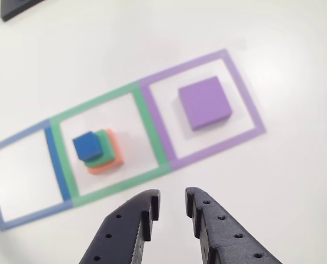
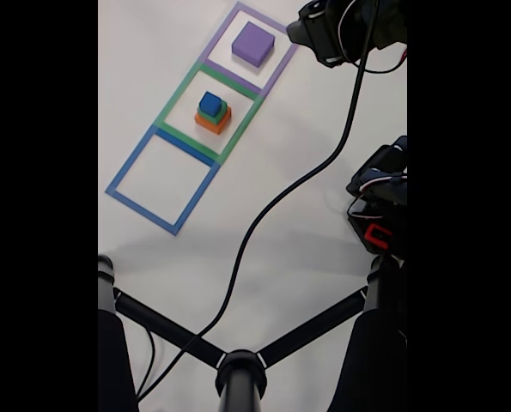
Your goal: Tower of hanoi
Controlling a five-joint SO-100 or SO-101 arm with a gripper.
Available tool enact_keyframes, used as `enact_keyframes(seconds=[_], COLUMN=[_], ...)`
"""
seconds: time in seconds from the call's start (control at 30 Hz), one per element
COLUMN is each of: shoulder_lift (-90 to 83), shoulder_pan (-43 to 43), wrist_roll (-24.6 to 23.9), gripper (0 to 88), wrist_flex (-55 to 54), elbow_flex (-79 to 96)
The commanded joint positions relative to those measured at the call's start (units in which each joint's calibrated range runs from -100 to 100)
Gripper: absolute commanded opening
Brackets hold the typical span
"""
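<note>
Cubes of four graded sizes make up the tower of hanoi on the white bench (image 1: 295, 181). The purple cube (image 1: 204, 103), the largest, sits alone inside the purple square outline (image 1: 245, 93), flat on the bench. In the neighbouring green square outline (image 1: 147, 129) stands a stack of three: the orange cube (image 1: 109, 163) at the bottom, the green cube (image 1: 103, 155) on it, and the small dark blue cube (image 1: 87, 146) on top, each sitting a little off-centre on the one below. The blue square outline (image 1: 1, 187) holds no cube. The fixed view shows the same layout, with the stack in the middle outline and the purple cube in the far one.

The claw (image 1: 172, 204) hangs above the bench near the border between the green and purple outlines, its two black fingers parted with a clear gap and nothing between them.

The cubes look matte, solid-edged and probably light, perhaps foam or printed plastic, so they should be stiff enough to pinch without giving and not slippery. The blue cube is likely next to lift; its small size calls for a grip on two opposite vertical faces, low enough to hold yet above the green cube's top. A skewed approach could nudge the loose stack sideways. A black cable (image 2: 281, 197) trails across the bench, well apart from the cubes.
</note>
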Motion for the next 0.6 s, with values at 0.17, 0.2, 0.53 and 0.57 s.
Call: enact_keyframes(seconds=[0.17,0.2,0.53,0.57], shoulder_lift=[-0.24,-0.4,-3.2,-4.16], shoulder_pan=[7.62,7.77,9.14,9.45], wrist_roll=[14.98,14.98,14.98,14.98], gripper=[2.9,2.3,5.4,8.5], wrist_flex=[1.22,1.22,-8.81,-12.21], elbow_flex=[-1.83,-1.64,11.35,15.17])
